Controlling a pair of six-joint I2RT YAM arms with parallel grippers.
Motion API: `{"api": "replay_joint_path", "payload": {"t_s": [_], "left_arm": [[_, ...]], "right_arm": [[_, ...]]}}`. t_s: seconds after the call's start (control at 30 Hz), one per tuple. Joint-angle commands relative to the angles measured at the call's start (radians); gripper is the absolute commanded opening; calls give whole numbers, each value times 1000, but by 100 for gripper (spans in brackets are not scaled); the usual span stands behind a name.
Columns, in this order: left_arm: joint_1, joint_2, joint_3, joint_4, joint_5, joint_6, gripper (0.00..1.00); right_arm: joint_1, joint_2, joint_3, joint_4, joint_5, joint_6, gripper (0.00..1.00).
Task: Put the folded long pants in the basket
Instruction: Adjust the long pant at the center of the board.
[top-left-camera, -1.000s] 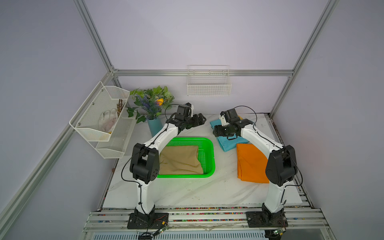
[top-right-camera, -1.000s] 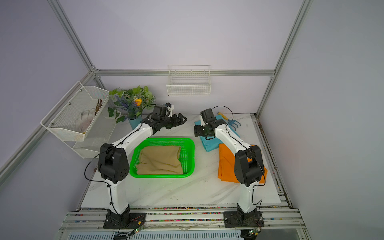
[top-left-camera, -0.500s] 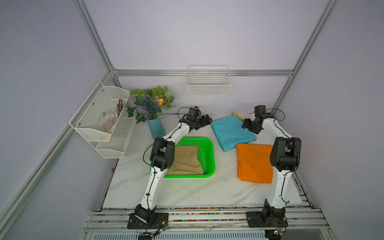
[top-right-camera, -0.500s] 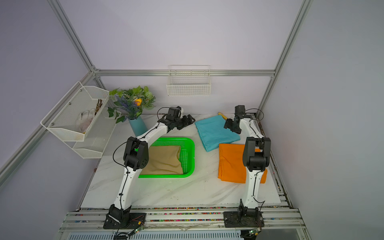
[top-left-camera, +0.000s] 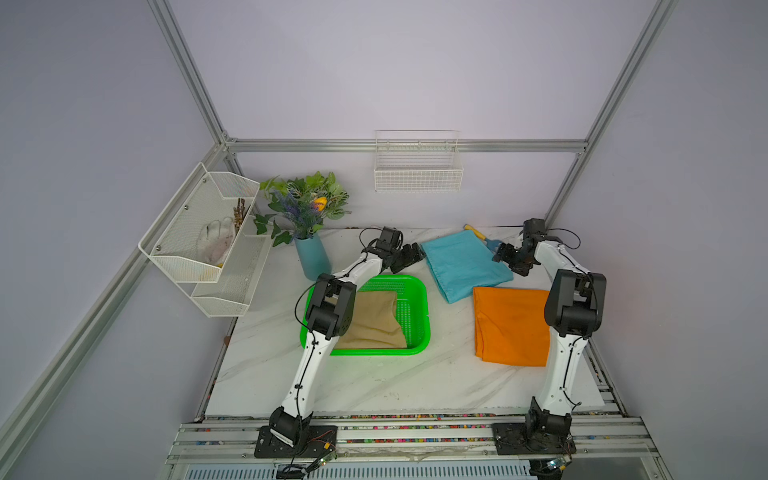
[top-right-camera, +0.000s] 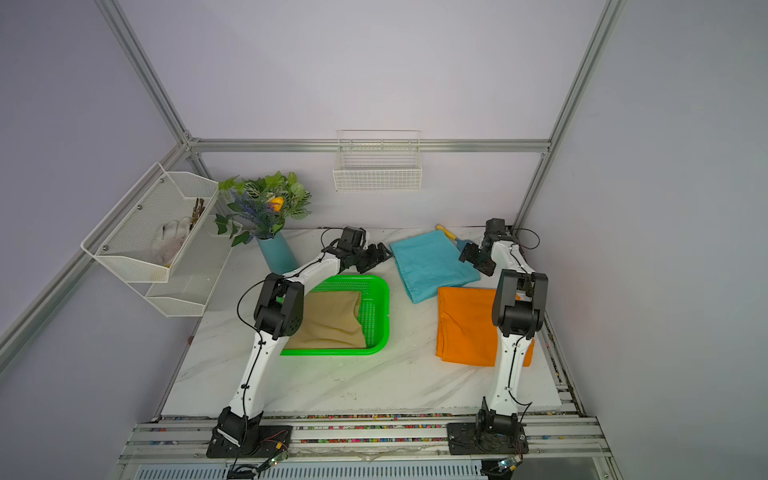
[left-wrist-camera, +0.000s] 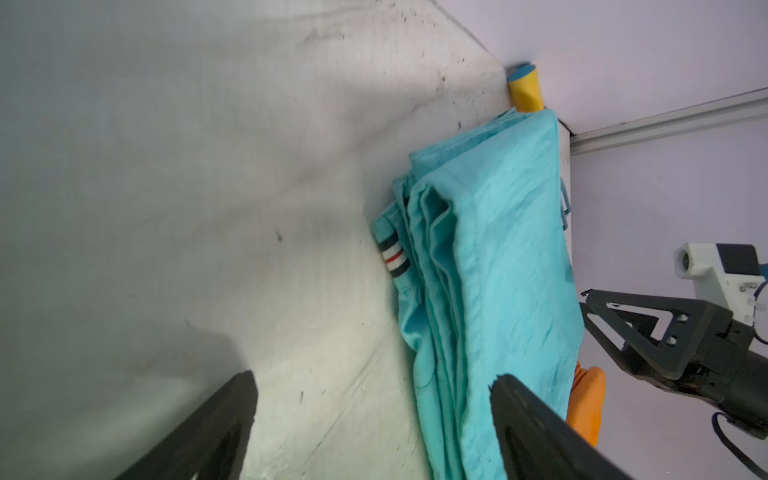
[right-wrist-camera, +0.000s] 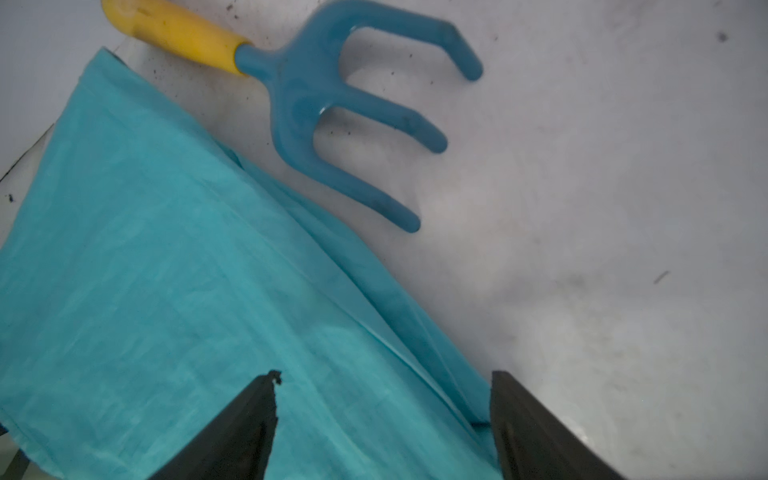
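In a top view, your tan pants (top-left-camera: 374, 320) lay rumpled in the perforated green basket (top-left-camera: 419, 286); teal pants (top-left-camera: 461, 262) and orange pants (top-left-camera: 511, 324) lay flat on the marbled tabletop (top-left-camera: 374, 386). Left wrist: left gripper (left-wrist-camera: 374, 376) gaped wide, empty. Right wrist: right gripper (right-wrist-camera: 382, 374) spread wide astride the teal edge.

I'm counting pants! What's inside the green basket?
Only the tan pants, folded, in the green basket. The left arm covers part of them; anything underneath is hidden.
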Motion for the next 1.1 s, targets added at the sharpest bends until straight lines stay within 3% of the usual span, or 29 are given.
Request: {"api": "replay_joint_path", "payload": {"t_s": [0.0, 0.27, 0.43, 0.57, 0.7, 1.07], "left_arm": [[-23, -49, -35, 40, 48, -31, 91], [-29, -99, -153, 103, 66, -52, 92], [-30, -102, -183, 115, 58, -48, 92], [-26, -95, -171, 99, 43, -26, 91], [-17, -96, -144, 79, 15, 3, 92], [16, -12, -2, 5, -63, 44, 88]], "right_arm": [[2, 14, -42, 35, -146, -20, 84], [61, -97, -272, 139, -269, 28, 82], [179, -140, -341, 127, -227, 27, 81], [192, -183, -381, 149, -176, 45, 81], [156, -194, -331, 127, -117, 34, 83], [132, 7, -127, 112, -193, 46, 84]]}}
